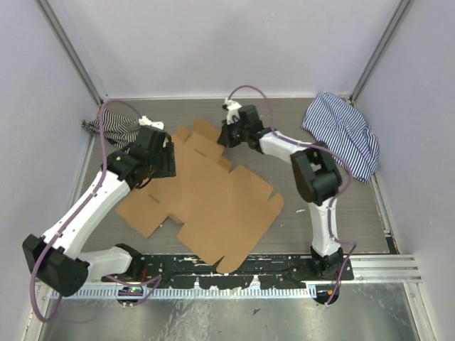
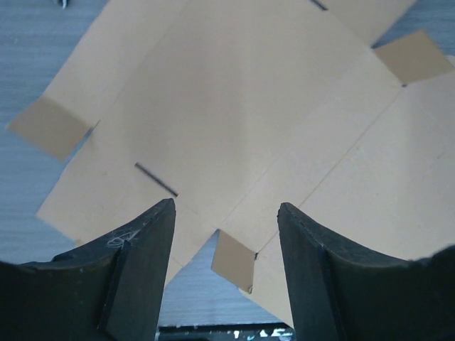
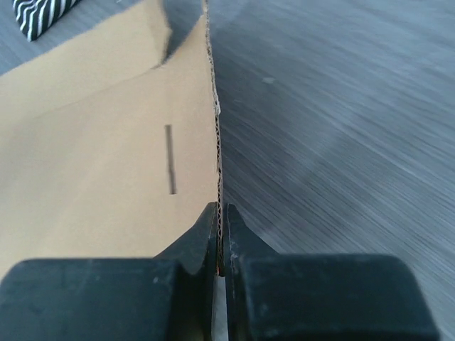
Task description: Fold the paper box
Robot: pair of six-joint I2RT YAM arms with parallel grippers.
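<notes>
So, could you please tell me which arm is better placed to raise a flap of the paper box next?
Right, probably. The right gripper is shut on an edge of the paper box, while the left gripper hovers open over the sheet, gripping nothing.

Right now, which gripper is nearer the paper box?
Right: the right gripper is shut on the far edge of the paper box; the left gripper hovers open above it.
</notes>
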